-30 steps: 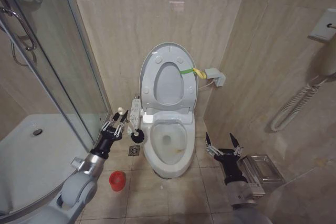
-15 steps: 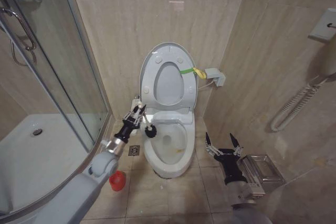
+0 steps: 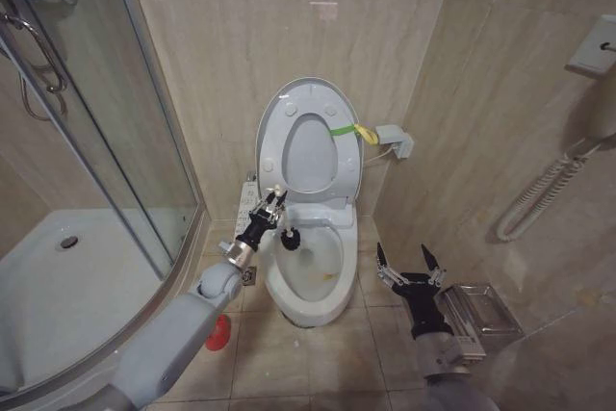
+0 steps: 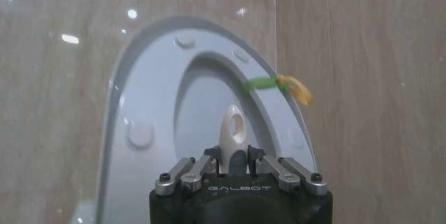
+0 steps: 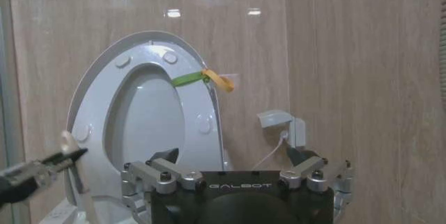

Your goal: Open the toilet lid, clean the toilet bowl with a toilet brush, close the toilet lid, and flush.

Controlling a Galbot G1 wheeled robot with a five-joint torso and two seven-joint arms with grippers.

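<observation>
The toilet lid (image 3: 306,156) stands raised against the wall, with the ring seat up in front of it and a green-and-yellow band (image 3: 350,130) at its edge. Below it the toilet bowl (image 3: 310,294) is uncovered. My left gripper (image 3: 270,209) is shut on the white handle of the toilet brush (image 3: 290,238), whose dark head hangs over the bowl's rear left part. In the left wrist view the handle tip (image 4: 232,127) sticks up between that gripper's fingers, before the lid (image 4: 209,96). My right gripper (image 3: 409,270) is open above the floor, right of the bowl.
A red cup holder (image 3: 219,331) stands on the floor left of the bowl, partly behind my left arm. The shower tray (image 3: 58,281) and its glass door (image 3: 106,132) close off the left. A metal rack (image 3: 478,310) lies at the right wall.
My left arm has swung right and forward, carrying the brush from beside the toilet to over the bowl. The right arm has not moved.
</observation>
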